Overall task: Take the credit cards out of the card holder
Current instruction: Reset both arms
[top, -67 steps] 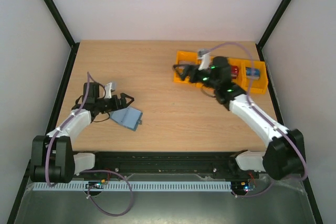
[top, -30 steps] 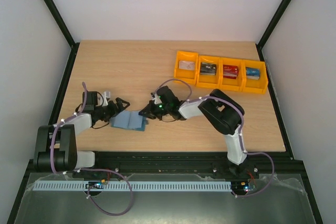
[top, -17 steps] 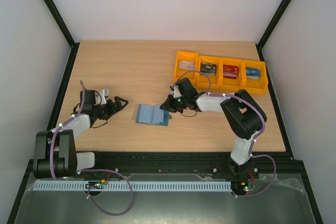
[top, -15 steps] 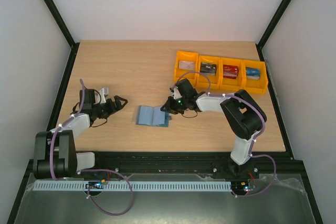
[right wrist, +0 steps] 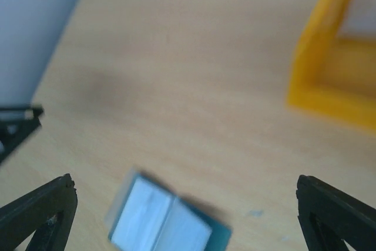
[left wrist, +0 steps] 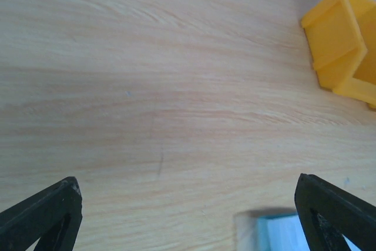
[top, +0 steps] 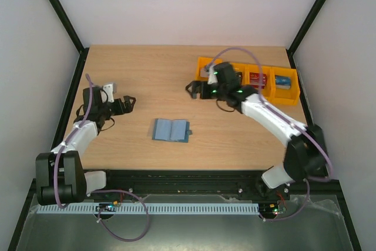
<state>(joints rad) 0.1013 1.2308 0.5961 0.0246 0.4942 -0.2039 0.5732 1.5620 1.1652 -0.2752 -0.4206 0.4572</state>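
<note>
Your holder (top: 171,130) lies open and flat mid-tabletop (top: 147,69), with neither arm touching it. The left claw (top: 127,104) hangs wide, well to its left. The right claw (top: 192,90) is wide too, farther back by the orange bins (top: 203,62), where a red card (top: 257,79) and a blue card (top: 283,82) show. No card edge shows in the pale pockets, though they look small here. The holder is likely light and floppy and will slide: pin one flap, then pinch any stiff, slick card by its exposed edge.
</note>
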